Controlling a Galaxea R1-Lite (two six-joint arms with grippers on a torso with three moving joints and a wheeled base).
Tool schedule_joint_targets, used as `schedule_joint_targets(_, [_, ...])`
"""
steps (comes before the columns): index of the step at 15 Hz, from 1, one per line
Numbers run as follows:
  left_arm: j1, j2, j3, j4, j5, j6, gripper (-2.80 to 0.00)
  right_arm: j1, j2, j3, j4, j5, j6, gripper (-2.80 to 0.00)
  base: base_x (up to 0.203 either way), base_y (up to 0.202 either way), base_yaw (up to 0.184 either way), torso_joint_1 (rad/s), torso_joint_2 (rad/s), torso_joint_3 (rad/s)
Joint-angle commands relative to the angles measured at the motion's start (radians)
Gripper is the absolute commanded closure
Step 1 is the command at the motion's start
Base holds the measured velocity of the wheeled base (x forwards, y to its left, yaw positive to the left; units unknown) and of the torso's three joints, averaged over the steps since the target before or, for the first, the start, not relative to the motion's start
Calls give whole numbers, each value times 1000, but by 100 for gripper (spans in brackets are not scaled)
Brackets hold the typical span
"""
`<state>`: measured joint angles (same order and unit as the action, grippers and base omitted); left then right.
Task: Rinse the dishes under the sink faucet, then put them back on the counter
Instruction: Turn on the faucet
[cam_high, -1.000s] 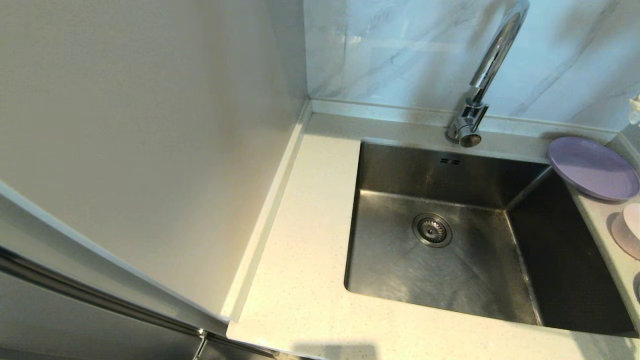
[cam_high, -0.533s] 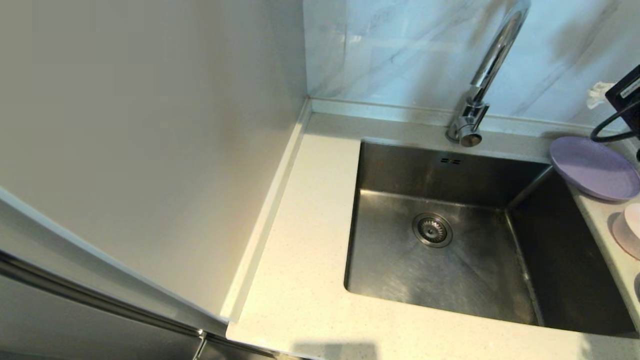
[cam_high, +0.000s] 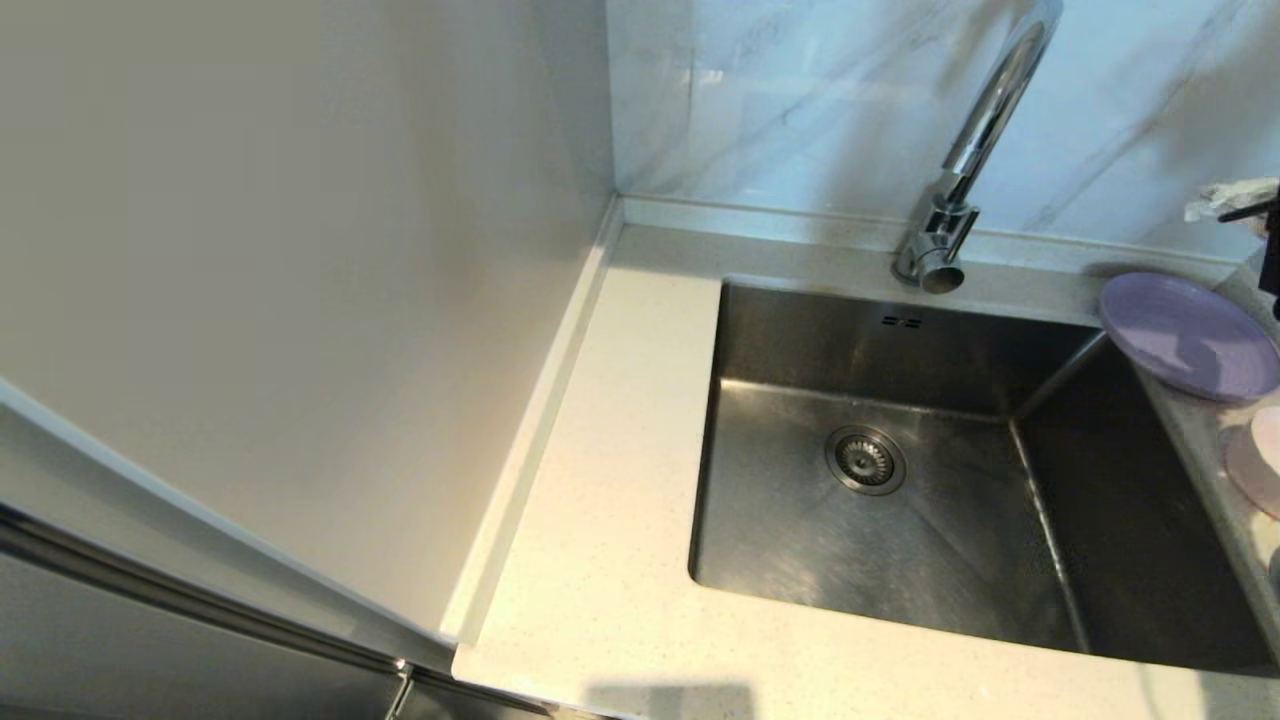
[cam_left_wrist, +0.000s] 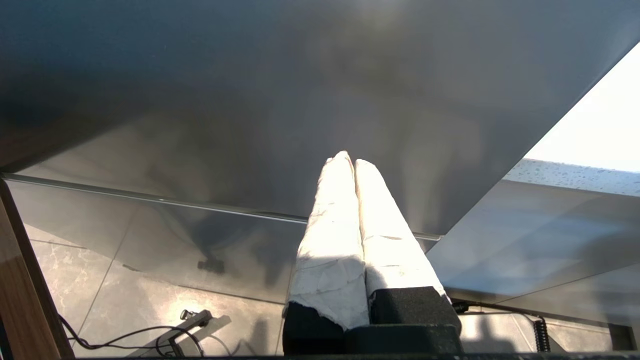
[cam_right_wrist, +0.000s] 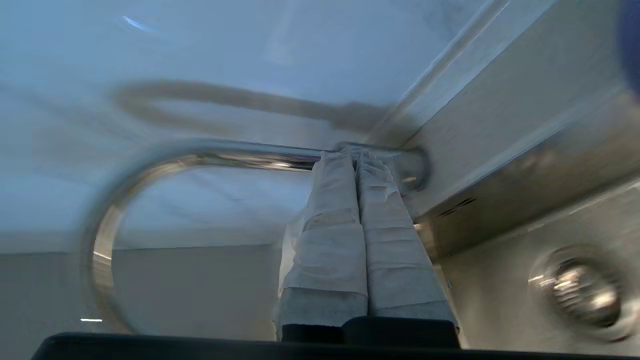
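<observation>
Cream-white speckled stone counter (cam_high: 610, 520) runs along the near edge and up the left side of a square stainless steel basin (cam_high: 780, 520) with a round drain strainer (cam_high: 865, 460) in its floor. On the narrow strip of counter to the right of the basin, nearest me, a small pink saucer-like disc (cam_high: 1250, 470) sits at the picture's edge with a pale pinkish-white bowl (cam_high: 1268, 432) on it, both cut off by the frame. Just beyond them lies the flat round lavender plastic plate (cam_high: 1185, 335), in the back right corner, its rim jutting slightly over the basin.

Behind the basin stands the tall chrome gooseneck faucet (cam_high: 965, 170), its round base (cam_high: 930, 265) on the rear counter strip before the grey-veined marble wall (cam_high: 800, 100).

The right gripper (cam_right_wrist: 356, 159), its white-wrapped fingers (cam_right_wrist: 335, 200) pressed together, is raised above the plate at the far right and points toward the faucet's base. The left gripper (cam_left_wrist: 350, 159), fingers likewise pressed together and holding nothing, hangs low beside a steel cabinet front (cam_left_wrist: 250, 100), away from the sink.
</observation>
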<state>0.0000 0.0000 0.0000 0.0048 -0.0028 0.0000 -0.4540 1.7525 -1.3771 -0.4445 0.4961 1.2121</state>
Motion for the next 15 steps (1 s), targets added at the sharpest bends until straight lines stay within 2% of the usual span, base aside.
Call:
schedule_joint_targets(1, [0, 0, 0, 0, 0, 0, 0, -71, 102, -95, -13, 182, 230, 0, 0, 0, 0, 0, 0, 0])
schedule_joint_targets(3, [0, 0, 0, 0, -2, 0, 0, -83, 163, -121, -76, 303, 290, 0, 0, 0, 0, 0, 0, 0])
schedule_joint_targets(5, [0, 0, 0, 0, 0, 0, 0, -62, 215, -124, -152, 323, 292, 0, 0, 0, 0, 0, 0, 0])
schedule_joint_targets(7, [0, 0, 0, 0, 0, 0, 0, -15, 258, -117, -220, 298, 290, 0, 0, 0, 0, 0, 0, 0])
schedule_joint_targets(10, [0, 0, 0, 0, -2, 0, 0, 61, 294, -105, -324, 216, 278, 0, 0, 0, 0, 0, 0, 0])
schedule_joint_targets(13, [0, 0, 0, 0, 0, 0, 0, 115, 324, -135, -333, 210, 258, 0, 0, 0, 0, 0, 0, 0])
schedule_joint_targets(15, [0, 0, 0, 0, 0, 0, 0, 157, 336, -149, -333, 175, 259, 0, 0, 0, 0, 0, 0, 0])
